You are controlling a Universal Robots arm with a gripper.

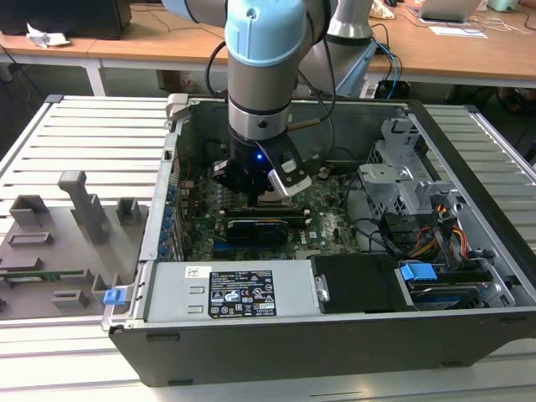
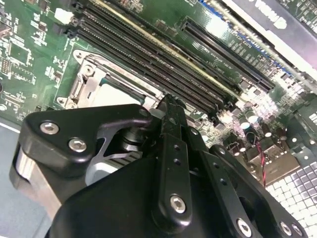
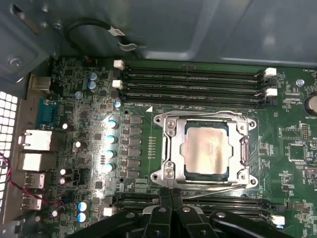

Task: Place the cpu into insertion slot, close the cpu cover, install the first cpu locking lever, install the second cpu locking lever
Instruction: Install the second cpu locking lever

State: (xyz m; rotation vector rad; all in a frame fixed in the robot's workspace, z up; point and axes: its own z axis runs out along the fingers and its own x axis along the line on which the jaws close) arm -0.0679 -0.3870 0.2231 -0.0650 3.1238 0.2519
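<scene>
Nearest the lens, black two-fingered gripper [image 3: 171, 196], jaws together on nothing, poised just beside the socket's near edge. Pale silver-grey square cpu [image 3: 206, 149] seated in dark metal-rimmed insertion slot [image 3: 170, 130], silver frame-like cpu cover [image 3: 243, 148] down. Judged: lever-locking step; calls for hooking the thin lever.

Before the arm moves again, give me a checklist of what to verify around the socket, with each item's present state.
1. The cpu lies flat inside the frame's cut-out: ok.
2. The cpu cover is down around the chip, not raised: ok.
3. The wire lever lies along the socket edge nearest the pincer; latched or not: cannot tell.
4. The pincer stands at that same edge, its fingers together, clear of the chip's face: ok.
5. The black cable loop hangs by the case wall, away from the socket: ok.
</scene>
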